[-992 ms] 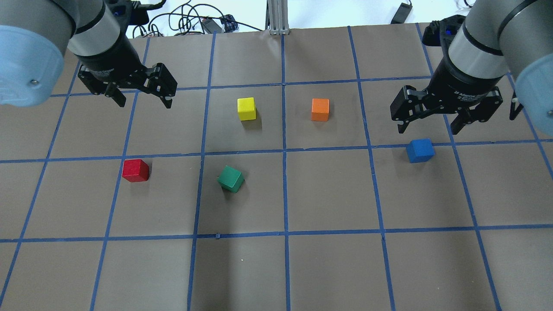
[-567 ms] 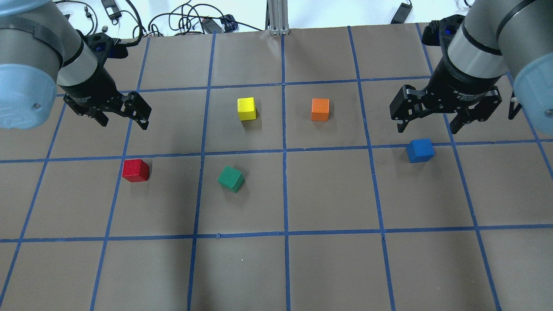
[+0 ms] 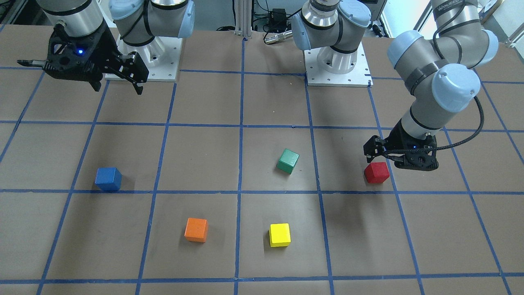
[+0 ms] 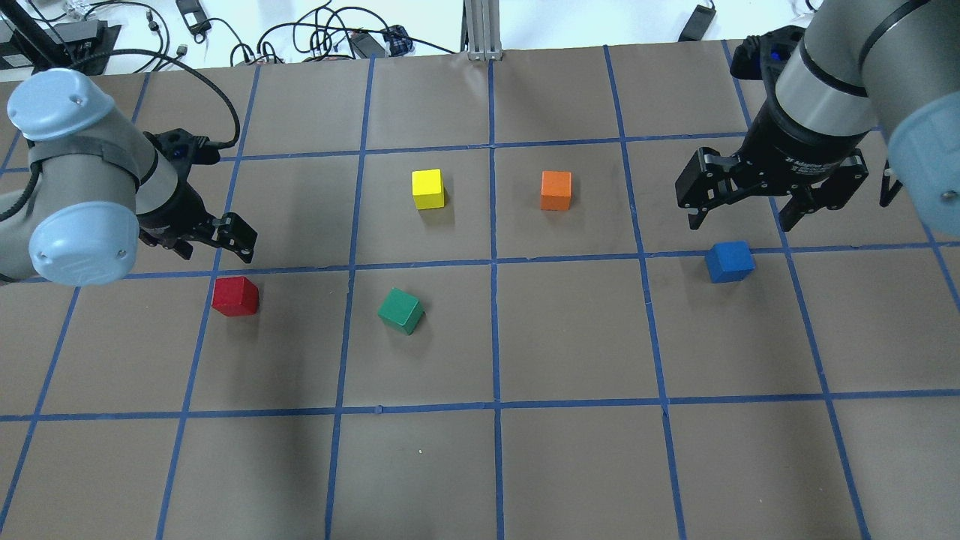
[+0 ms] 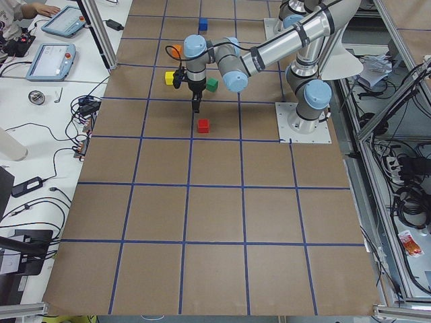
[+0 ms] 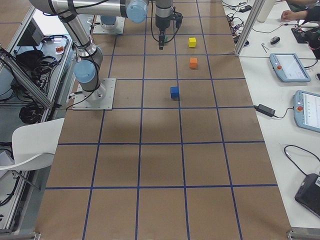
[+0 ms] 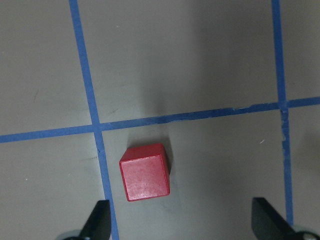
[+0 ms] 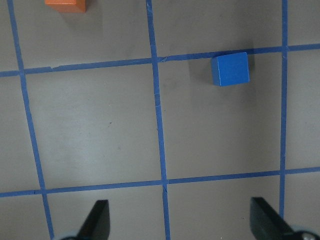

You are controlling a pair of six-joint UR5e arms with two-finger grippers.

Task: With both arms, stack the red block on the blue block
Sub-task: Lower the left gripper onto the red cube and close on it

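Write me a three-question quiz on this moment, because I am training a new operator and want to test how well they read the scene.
1. True or false: the left gripper is shut on the red block.
2. The right gripper is: A) shut on the blue block; B) open, clear of the blue block; C) out of every view.
3. Fill in: the cube turned askew to the tape grid is the ___ one.

Key:
1. False. It is open and not touching the block.
2. B.
3. Green: the green cube.
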